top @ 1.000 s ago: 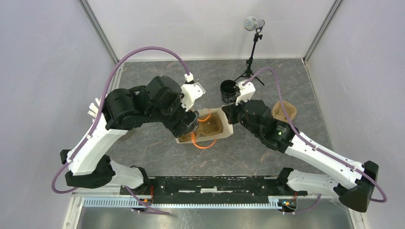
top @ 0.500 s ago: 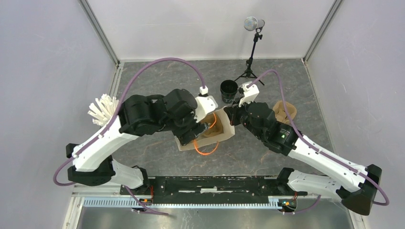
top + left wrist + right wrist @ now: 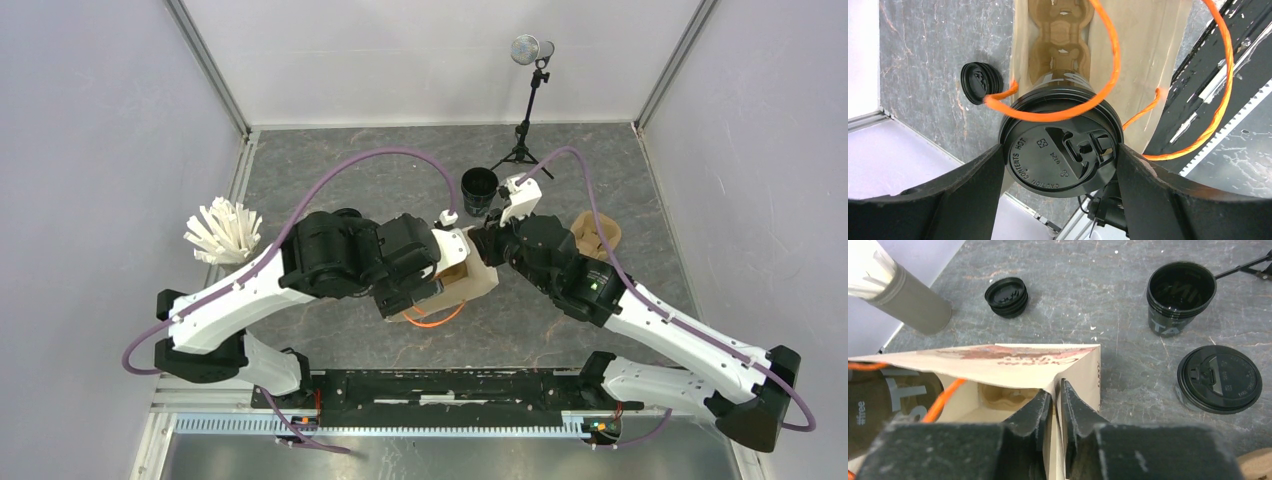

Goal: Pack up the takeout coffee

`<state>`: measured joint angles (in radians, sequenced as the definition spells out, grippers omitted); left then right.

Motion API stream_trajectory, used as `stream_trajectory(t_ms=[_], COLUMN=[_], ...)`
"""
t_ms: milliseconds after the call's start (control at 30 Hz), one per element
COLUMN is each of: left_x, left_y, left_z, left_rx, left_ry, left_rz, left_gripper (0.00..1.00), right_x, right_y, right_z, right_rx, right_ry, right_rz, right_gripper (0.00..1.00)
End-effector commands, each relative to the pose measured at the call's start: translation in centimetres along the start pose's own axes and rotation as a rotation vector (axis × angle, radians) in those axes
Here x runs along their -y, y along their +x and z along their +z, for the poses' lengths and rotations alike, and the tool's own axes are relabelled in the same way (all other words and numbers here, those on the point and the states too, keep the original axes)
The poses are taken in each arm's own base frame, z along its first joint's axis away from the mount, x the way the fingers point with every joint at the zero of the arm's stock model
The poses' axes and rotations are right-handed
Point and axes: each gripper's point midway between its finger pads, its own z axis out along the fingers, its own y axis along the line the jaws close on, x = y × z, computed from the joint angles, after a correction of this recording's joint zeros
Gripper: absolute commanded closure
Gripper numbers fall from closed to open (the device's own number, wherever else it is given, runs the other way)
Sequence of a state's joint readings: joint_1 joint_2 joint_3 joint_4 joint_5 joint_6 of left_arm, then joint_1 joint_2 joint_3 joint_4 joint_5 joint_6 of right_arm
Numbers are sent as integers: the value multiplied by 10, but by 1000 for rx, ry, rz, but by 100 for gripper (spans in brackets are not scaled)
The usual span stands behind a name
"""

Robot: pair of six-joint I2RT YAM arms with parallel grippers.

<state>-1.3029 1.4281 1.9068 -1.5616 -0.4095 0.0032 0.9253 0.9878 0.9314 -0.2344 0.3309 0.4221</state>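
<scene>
A black takeout coffee cup (image 3: 1048, 145) with its lid on hangs over the mouth of the beige paper bag (image 3: 1143, 60), inside one orange handle loop (image 3: 1109, 65). My left gripper (image 3: 1060, 162) is shut on the cup, one finger on each side of the lid. A brown pulp carrier (image 3: 1060, 35) lies on the bag's bottom. My right gripper (image 3: 1057, 390) holds the bag's rim (image 3: 1013, 357) at a corner fold, jaws nearly together with the paper between them. A second black cup (image 3: 1180, 297) stands open and lidless on the table, with a loose lid (image 3: 1219, 379) beside it.
A stack of black lids (image 3: 1007, 296) sits beyond the bag. A grey holder (image 3: 908, 302) of white sticks (image 3: 222, 230) stands at the left. Another brown carrier (image 3: 597, 232) lies right of my right arm. A microphone stand (image 3: 530, 100) rises at the back.
My left arm has come down a little, lowering the cup over the bag's mouth. The bag has shifted a little. My right arm has stayed at the bag's rim.
</scene>
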Motion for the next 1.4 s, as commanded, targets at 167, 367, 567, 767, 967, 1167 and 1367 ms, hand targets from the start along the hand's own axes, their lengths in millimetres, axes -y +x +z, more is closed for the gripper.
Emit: stream_trajectory(t_ms=[167,367,567,767,967,1167,1367], left_x=[1,1,4,3,24,45,28], left_y=[0,2,0,-2,-22,-23,-16], left_z=[6,10,16,22,18,20,29], left_rx=[18,6,4,-12,58,51,11], left_ry=[-26,-30,-34,-53,47,106,-12], left_rz=[-16,2,7,57,26,10,55], left_gripper=[42,43,43,43,43,43,44], right_x=[1,1,0,-15,-9,-7,-9], right_y=[14,23,42,34,46,46,44], right_z=[-20,-28,-31,-29,-31,-31,-31], right_rx=[-72,-125,-189,-137,-131,-124,-121], right_ry=[-36,-51,-62,-154,-151,-139,-150], right_rz=[-16,-16,10,-3,-8,-5,-5], right_gripper=[73,72,70,97,99,99,100])
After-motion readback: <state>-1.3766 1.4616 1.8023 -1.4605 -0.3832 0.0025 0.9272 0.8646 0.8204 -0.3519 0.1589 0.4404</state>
